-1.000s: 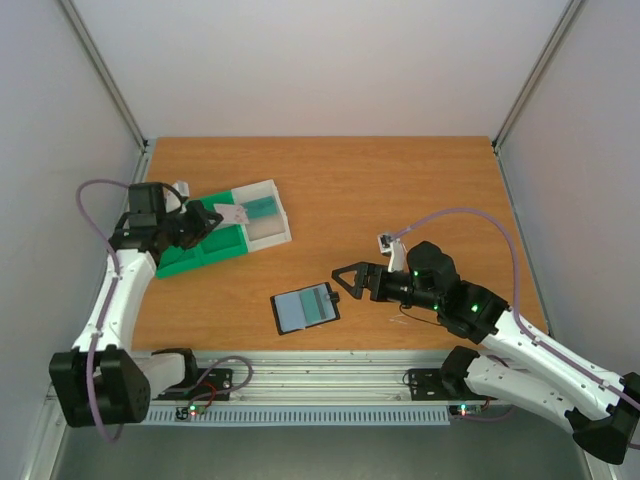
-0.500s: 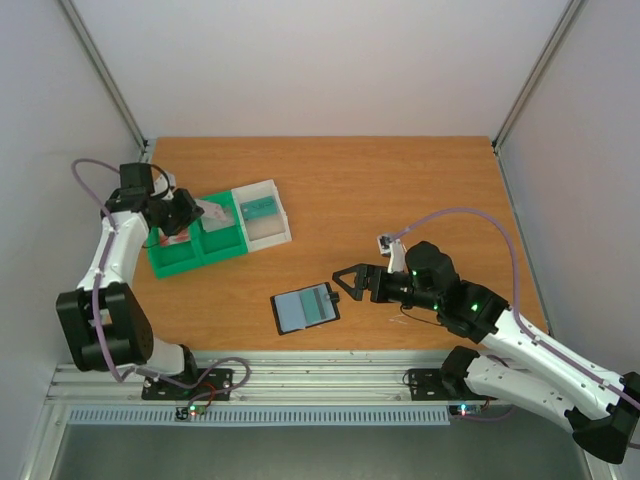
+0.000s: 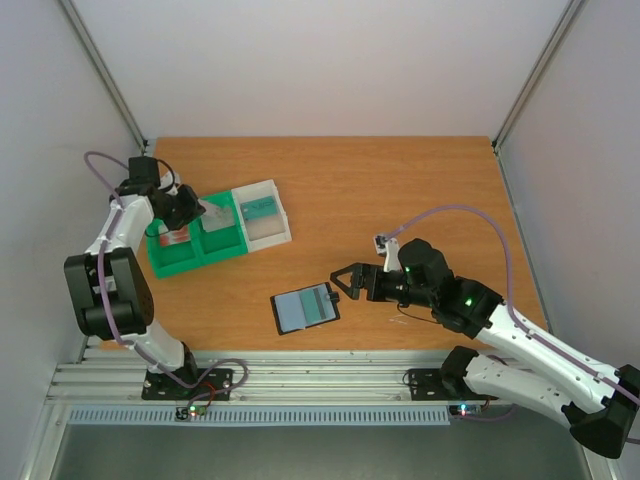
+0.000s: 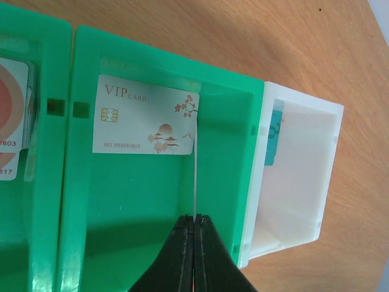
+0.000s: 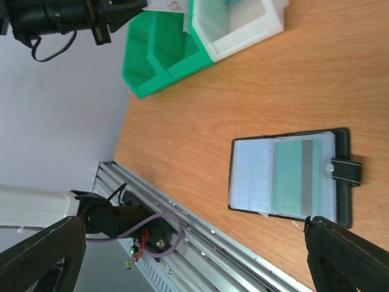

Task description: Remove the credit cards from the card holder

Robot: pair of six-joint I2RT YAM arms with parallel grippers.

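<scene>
The card holder [image 3: 305, 308] lies open on the table; in the right wrist view the card holder [image 5: 289, 176] shows pale blue pockets and one teal credit card [image 5: 298, 176] with a grey stripe. My right gripper [image 3: 345, 283] hovers just right of it, open and empty, with one finger [image 5: 42, 255] at each lower corner of its view. My left gripper [image 4: 194, 222] is shut on a thin whitish card [image 4: 194, 176] seen edge-on, held over the green tray [image 3: 175, 262]. A VIP card [image 4: 146, 123] lies flat in that compartment.
Red-blotched cards [image 4: 12, 115] sit in the tray's neighbouring compartment. A clear-white box [image 3: 265, 212] with a teal card [image 4: 273, 131] adjoins the tray's right side. The metal rail [image 5: 182, 219] runs along the near table edge.
The left arm has swung back and to the left, carrying its card from the white box's edge to over the green tray. The right arm has barely shifted.
</scene>
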